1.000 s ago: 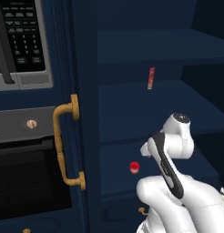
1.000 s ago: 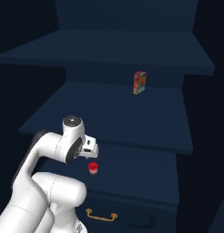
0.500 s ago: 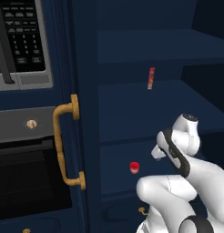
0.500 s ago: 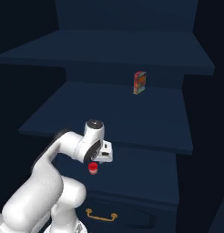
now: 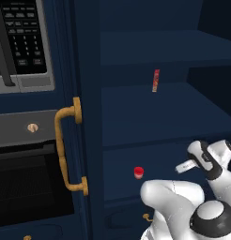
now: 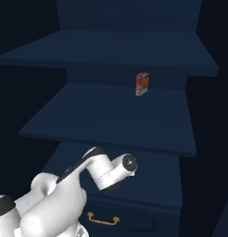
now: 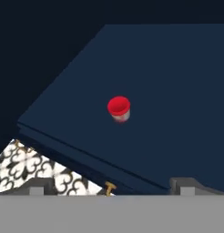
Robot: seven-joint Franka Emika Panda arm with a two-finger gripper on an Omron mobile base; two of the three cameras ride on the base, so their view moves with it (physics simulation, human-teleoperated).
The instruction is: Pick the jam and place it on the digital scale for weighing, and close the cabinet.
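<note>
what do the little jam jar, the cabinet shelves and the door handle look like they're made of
The jam: glossy red lid, probably plastic or painted metal; whitish body could be glass or plastic, too small to tell.
The cabinet shelves: flat matte navy, like painted wood or laminate; no grain shows.
The handle: warm gold with a soft sheen, likely brass or brass-coloured metal.
Everything is rendered, so these are looks only.

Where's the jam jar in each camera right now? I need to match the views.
Left base view: the jam sits low centre on the lowest open shelf, left of the arm.
Right base view: I can't make it out.
Hand view: centre, red lid up.
Shared landmark: that shelf's front edge.
</note>
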